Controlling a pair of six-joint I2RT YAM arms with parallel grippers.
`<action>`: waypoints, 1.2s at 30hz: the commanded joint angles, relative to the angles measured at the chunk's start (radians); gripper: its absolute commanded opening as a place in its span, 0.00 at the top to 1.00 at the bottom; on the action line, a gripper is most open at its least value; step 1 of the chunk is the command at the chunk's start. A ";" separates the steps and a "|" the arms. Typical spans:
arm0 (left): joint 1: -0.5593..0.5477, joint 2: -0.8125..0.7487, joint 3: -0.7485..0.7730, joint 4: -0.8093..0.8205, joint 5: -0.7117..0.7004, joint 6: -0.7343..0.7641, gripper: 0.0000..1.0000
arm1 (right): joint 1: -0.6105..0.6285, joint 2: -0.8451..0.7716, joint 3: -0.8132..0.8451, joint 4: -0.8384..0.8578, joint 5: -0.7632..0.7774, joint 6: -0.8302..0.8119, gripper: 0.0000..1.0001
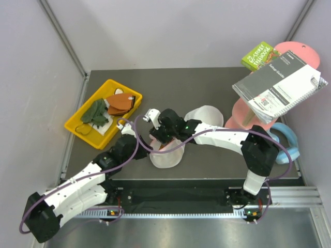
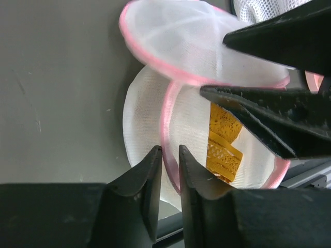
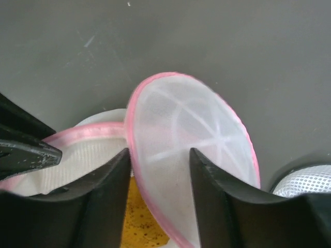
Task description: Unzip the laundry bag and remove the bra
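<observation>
The laundry bag (image 1: 166,157) lies unzipped at the table's front middle, its two pink-rimmed white mesh halves apart. The lower half (image 2: 145,119) rests on the table and the bright orange-yellow bra (image 2: 223,139) lies inside it. My left gripper (image 2: 170,152) is shut on that half's pink rim (image 2: 165,124). The lid half (image 3: 191,134) stands tilted up above it. My right gripper (image 3: 159,155) straddles the lid, one finger at its rim and the other against the mesh dome. The bra (image 3: 134,222) shows below the lid. The right gripper's black fingers (image 2: 279,41) reach in from the right.
A yellow tray (image 1: 77,126) at the back left holds dark green and reddish-brown cloth. A plain white dome (image 1: 207,116) sits just behind the bag. At the right edge are a spiral booklet (image 1: 279,85), a green box (image 1: 260,55) and a blue ring (image 1: 289,139).
</observation>
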 commanded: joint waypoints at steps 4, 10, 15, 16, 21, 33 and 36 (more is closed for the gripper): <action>0.001 -0.002 -0.004 0.062 -0.006 -0.003 0.90 | 0.024 0.007 0.047 0.027 0.086 -0.001 0.84; 0.001 0.009 0.012 0.070 -0.055 0.007 1.00 | 0.022 0.003 0.059 0.048 0.179 0.030 1.00; 0.020 0.078 0.084 0.062 -0.129 0.072 1.00 | 0.015 0.009 0.119 0.056 0.290 0.048 1.00; 0.029 0.095 0.121 0.059 -0.138 0.089 1.00 | 0.012 0.009 0.146 0.061 0.322 0.051 1.00; 0.148 0.158 0.229 0.044 -0.170 0.184 1.00 | -0.025 -0.002 0.233 0.079 0.420 0.062 1.00; 0.264 -0.017 0.062 0.127 -0.140 0.091 1.00 | -0.067 -0.193 0.000 0.312 0.567 0.298 1.00; 0.262 -0.083 0.014 0.116 -0.140 0.078 1.00 | -0.065 -0.244 -0.065 0.328 0.603 0.361 1.00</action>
